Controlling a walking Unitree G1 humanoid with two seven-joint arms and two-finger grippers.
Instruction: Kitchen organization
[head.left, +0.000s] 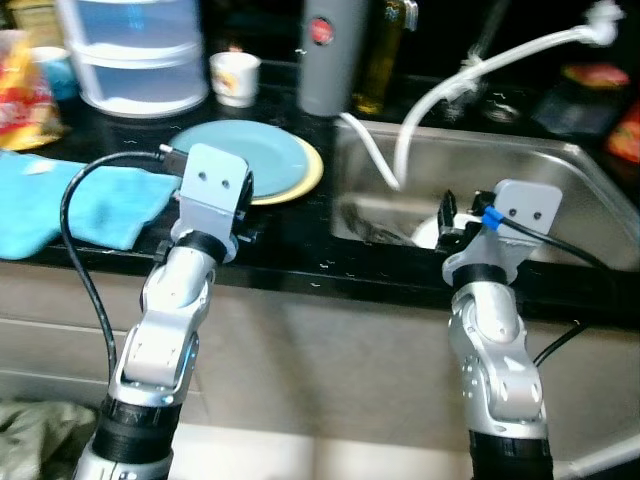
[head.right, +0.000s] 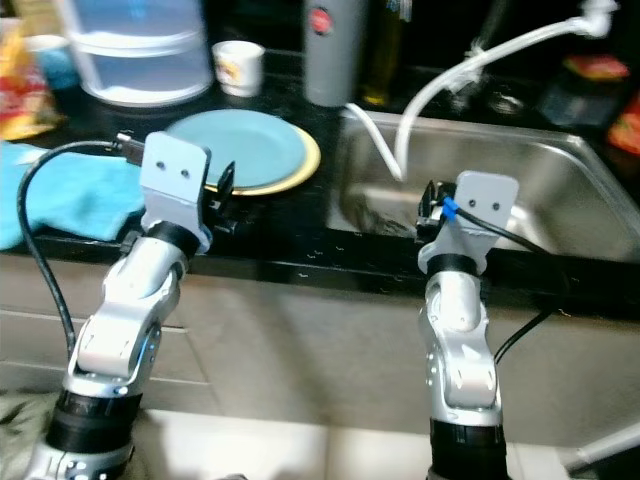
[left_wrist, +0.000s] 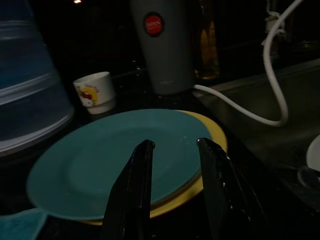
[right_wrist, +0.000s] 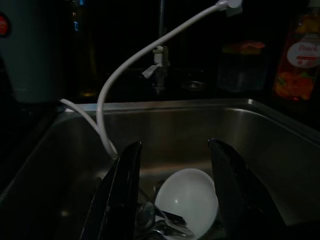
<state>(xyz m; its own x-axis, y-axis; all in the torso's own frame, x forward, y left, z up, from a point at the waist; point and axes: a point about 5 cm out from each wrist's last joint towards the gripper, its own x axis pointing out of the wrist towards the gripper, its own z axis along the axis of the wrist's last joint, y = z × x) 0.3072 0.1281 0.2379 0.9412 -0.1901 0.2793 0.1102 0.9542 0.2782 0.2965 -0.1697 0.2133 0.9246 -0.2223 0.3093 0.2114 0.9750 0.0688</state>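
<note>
Left eye view: a black glossy surface (head.left: 300, 262) meets a stainless steel sink (head.left: 560, 190) at right. A round teal plate (head.left: 245, 160) rests on a yellow plate (head.left: 308, 178), beside a blue cloth (head.left: 90, 205). The left end effector (left_wrist: 175, 150), fingers released, hovers at the teal plate's near edge. The right end effector (right_wrist: 172, 150), also released, hangs over a white bowl (right_wrist: 187, 200) in the sink.

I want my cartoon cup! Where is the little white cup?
The little white cup stands at the back of the dark counter on the robot's left, between the clear stacked container and the grey flask, just behind the teal plate.
</note>
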